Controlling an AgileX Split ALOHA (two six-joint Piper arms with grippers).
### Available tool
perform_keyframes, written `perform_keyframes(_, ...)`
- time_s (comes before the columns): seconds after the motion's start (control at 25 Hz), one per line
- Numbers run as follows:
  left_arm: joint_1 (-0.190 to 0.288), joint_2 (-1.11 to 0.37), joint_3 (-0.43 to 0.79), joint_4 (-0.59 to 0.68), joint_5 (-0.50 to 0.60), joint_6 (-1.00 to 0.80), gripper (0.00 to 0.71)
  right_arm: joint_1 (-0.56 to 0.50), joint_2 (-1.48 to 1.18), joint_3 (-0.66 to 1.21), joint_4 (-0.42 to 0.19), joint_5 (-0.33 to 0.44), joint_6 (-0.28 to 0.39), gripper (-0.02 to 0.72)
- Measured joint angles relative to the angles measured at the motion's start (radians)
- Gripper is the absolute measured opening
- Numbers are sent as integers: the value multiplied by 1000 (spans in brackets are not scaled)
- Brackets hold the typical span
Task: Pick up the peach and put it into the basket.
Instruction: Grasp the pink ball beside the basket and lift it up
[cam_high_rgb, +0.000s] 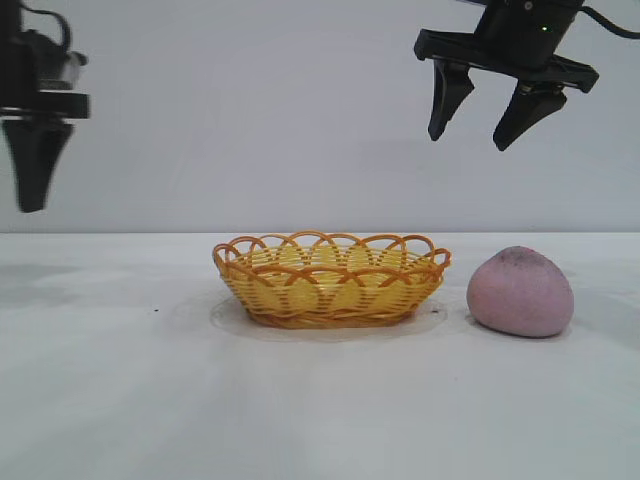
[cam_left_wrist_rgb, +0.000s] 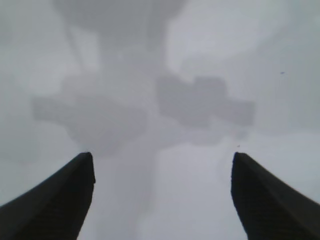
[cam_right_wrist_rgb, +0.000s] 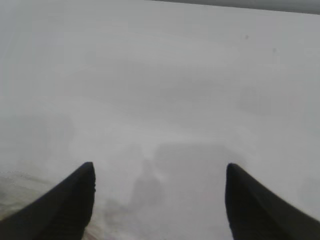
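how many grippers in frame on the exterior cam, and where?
2. The left gripper hangs open at the far left edge, partly cut off, above the table. The right gripper hangs open at upper right, above the gap between basket and peach.

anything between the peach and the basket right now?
Nothing: in the exterior view only a bare strip of white table separates the peach from the basket.

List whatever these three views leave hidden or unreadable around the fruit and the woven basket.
- Inside floor of the yellow-and-orange woven basket: exterior view, level; near wall hides it.
- Far side of the dull pink, speckled peach: exterior view; its own bulk hides it.
- Left end effector: exterior view; left edge crops it, only one finger shows.
- Peach and basket: peach in neither wrist view; of the basket, only a blurred edge at lower left of the right one.
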Motion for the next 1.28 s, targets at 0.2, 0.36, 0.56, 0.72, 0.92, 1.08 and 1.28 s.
perform_keyframes(0.2, 4, -144, 110, 27, 4, 0, 534, 0, 0, 0, 0, 11, 0, 470)
perform_keyframes(0.36, 4, -316, 265, 27, -5, 0, 534, 0, 0, 0, 0, 28, 0, 470)
perform_keyframes(0.56, 4, -579, 471, -1, -36, 0, 534, 0, 0, 0, 0, 29, 0, 470)
perform_keyframes(0.72, 4, -778, 612, -11, -41, 1, 534, 0, 0, 0, 0, 29, 0, 470)
perform_keyframes(0.92, 4, -1065, 752, -65, -25, 24, 534, 0, 0, 0, -4, 29, -24, 470)
perform_keyframes(1.08, 4, -1329, 838, -117, -2, 55, 534, 0, 0, 0, -6, 29, -45, 470)
perform_keyframes(1.28, 4, -1637, 886, -126, 35, 72, 534, 0, 0, 0, -6, 29, -49, 470)
